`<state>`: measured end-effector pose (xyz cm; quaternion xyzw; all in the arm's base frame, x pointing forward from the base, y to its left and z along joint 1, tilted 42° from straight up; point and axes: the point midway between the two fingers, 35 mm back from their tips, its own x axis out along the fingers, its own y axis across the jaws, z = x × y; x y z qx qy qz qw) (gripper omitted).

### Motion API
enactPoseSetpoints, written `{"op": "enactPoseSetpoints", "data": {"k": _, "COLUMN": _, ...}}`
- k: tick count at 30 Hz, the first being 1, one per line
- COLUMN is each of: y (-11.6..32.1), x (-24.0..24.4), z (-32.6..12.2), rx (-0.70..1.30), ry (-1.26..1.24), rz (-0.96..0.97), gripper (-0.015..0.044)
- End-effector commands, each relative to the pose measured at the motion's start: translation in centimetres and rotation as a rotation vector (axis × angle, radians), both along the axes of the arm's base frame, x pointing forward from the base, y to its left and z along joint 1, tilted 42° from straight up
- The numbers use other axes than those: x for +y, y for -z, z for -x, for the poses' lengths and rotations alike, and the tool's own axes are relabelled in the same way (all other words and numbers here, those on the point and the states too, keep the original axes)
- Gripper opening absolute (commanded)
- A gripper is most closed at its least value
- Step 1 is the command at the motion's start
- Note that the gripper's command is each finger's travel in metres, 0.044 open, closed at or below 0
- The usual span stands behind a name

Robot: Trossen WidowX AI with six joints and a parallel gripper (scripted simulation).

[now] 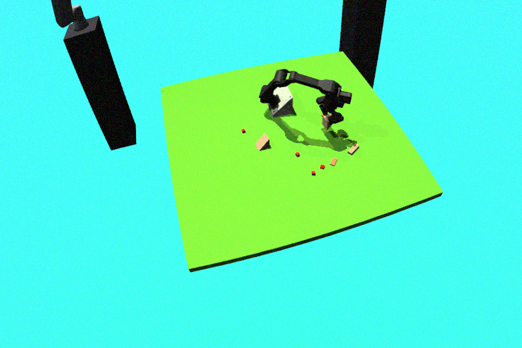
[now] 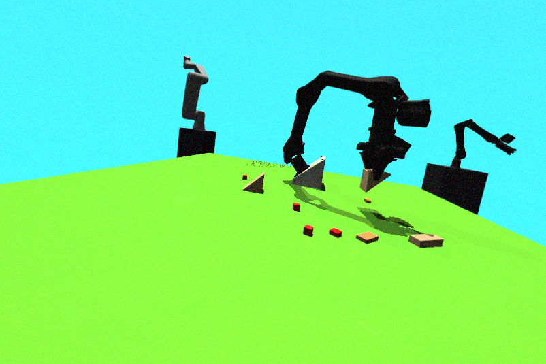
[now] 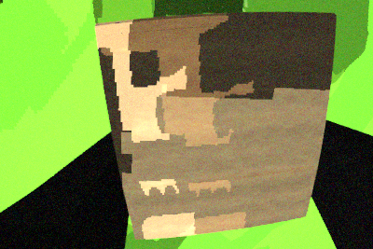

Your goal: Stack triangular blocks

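Observation:
One triangular block stands on the green table, its sloped face turned up and to the left in the exterior view. My gripper points down and is shut on the other triangular block. It holds this block above the table, well to the right of the standing block. The held block has a flat face up and tapers downward in the exterior view. The fingers show beside it in the wrist view; their tips are hidden.
Red cubes are scattered between and in front of the blocks. Two flat wooden pieces lie at the front right. A small orange piece lies below the held block. The arm's grey wedge base stands behind.

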<state>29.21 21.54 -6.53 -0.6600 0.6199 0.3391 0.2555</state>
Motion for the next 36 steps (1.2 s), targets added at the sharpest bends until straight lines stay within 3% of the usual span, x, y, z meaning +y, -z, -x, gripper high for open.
{"op": "enactPoseSetpoints", "data": {"k": 1, "y": -0.1, "x": 0.2, "z": -0.1, "rx": 0.01, "ry": -0.029, "rz": 0.004, "gripper": 0.0}}
{"op": "enactPoseSetpoints", "data": {"k": 36, "y": -13.2, "x": -8.7, "z": -5.1, "rx": 0.001, "ry": -0.096, "rz": -0.025, "gripper": 0.0}}
